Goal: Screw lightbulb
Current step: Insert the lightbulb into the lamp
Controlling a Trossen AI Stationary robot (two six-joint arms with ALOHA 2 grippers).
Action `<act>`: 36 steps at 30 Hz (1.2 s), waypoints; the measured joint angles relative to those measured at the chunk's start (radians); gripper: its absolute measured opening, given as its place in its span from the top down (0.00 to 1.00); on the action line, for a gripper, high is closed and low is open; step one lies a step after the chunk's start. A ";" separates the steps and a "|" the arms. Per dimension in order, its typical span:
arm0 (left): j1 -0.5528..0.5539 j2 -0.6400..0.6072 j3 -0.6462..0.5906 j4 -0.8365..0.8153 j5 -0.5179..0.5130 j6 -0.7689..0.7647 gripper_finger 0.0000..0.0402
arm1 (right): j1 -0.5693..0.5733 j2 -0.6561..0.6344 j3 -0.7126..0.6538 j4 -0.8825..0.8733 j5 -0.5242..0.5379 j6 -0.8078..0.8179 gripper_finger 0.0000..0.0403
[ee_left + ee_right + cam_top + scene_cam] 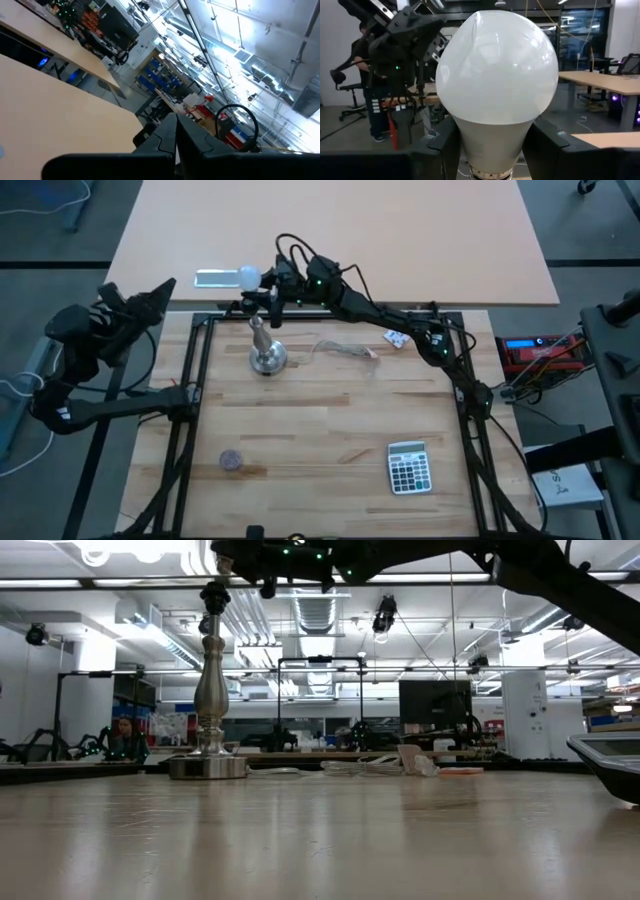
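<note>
High view shows the right gripper [262, 280] reaching across the far edge of the table, its fingers clamped on the lightbulb [248, 276], globe up, with the screw base pointing down at the socket. Bulb is held upright over the lamp stand [266, 350]. Left gripper [160, 292], fingers together, waits off the table's left corner, clear of the work.

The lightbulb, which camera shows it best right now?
The right wrist view: the lightbulb fills the frame, held between the right gripper fingers. The high view shows it only as a small white ball above the stand. The low and left wrist views do not show it.
</note>
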 joint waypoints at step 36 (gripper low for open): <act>0.000 0.004 0.000 -0.017 0.024 0.036 1.00 | 0.050 0.030 0.000 -0.028 0.188 -0.022 0.60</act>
